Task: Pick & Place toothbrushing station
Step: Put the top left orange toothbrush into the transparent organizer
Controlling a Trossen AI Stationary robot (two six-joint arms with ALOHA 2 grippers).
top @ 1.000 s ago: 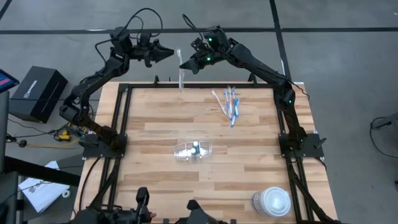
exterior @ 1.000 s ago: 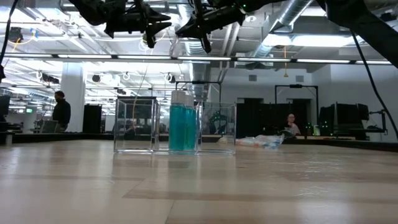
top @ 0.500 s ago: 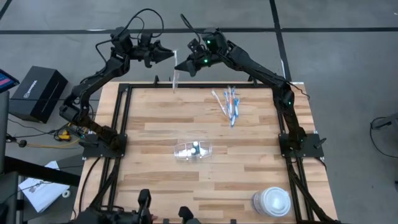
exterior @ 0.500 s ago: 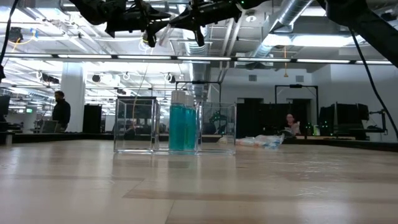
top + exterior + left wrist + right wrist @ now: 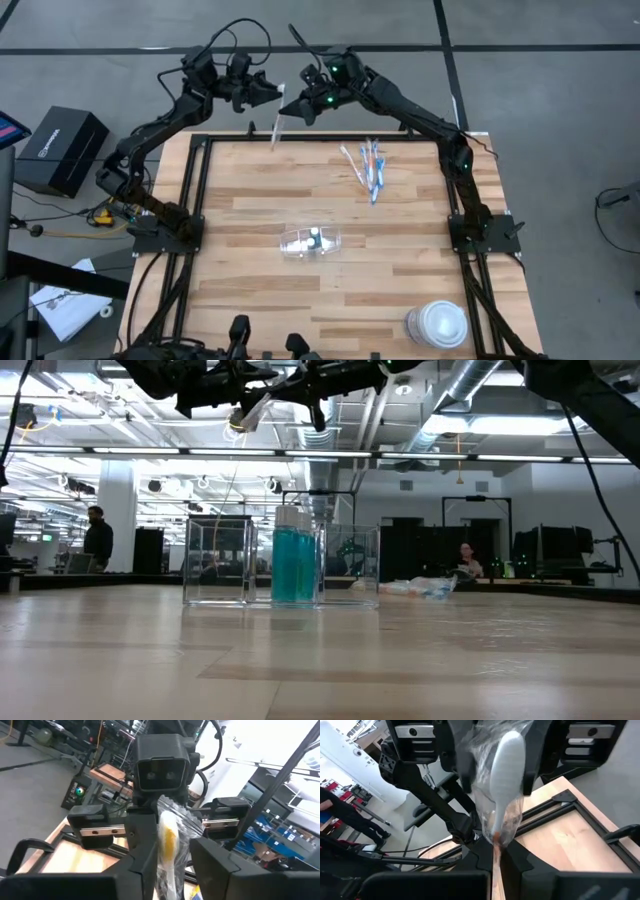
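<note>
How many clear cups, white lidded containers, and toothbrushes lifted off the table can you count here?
Clear cup: 1
White lidded container: 1
Toothbrush lifted off the table: 1
Total: 3

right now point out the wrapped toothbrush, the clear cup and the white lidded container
wrapped toothbrush [image 5: 277,128], high view, middle of its handle
clear cup [image 5: 297,242], high view, its clear wall
white lidded container [image 5: 441,324], high view, centre of lid
</note>
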